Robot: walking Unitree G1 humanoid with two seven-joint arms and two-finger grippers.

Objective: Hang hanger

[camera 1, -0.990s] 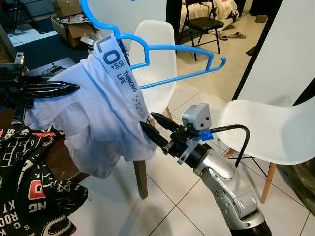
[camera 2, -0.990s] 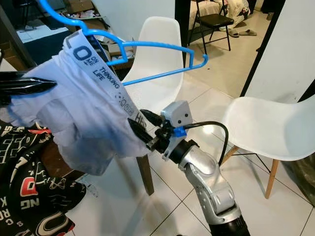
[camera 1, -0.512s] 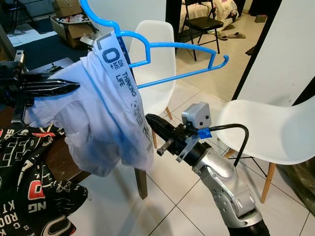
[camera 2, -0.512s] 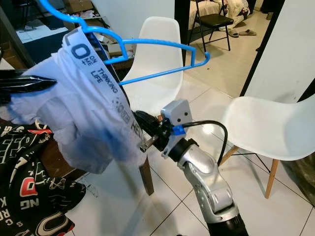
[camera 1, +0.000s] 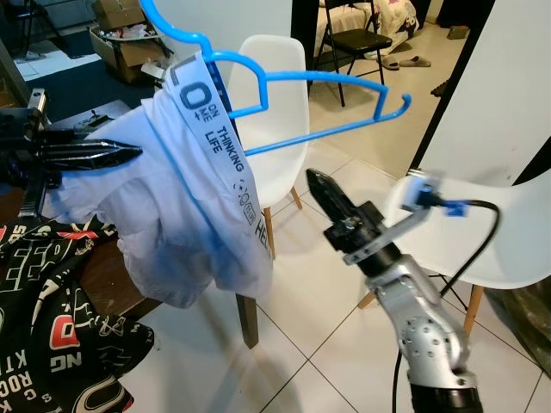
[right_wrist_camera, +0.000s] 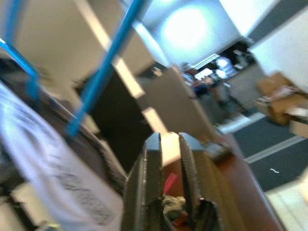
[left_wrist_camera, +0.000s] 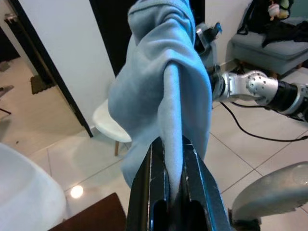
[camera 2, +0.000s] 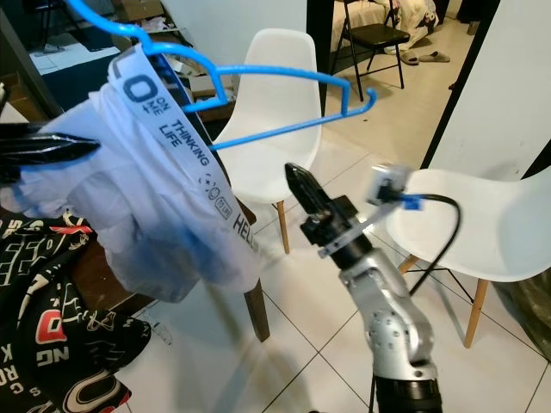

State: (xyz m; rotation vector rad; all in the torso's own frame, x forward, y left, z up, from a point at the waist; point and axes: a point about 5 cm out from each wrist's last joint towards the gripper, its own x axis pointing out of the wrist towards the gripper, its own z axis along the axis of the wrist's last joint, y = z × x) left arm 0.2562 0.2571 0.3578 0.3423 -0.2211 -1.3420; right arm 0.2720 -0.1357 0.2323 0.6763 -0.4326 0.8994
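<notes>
While left fingers [left_wrist_camera: 171,192] pinch white shorts [camera 1: 185,215] | right fingers [camera 1: 331,194] closed, free

garment [camera 1: 185,206] on hanger [camera 1: 293,95] (chairs [camera 1: 275,103] behind)

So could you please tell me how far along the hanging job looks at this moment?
Done: the pale blue underwear is draped over one arm of the blue hanger. In hand: the left claw is shut on the underwear's fabric, while the right claw points up beside the garment, nearly closed and holding nothing. No rail or hook is visible, but the hanger already hangs from something above.
</notes>
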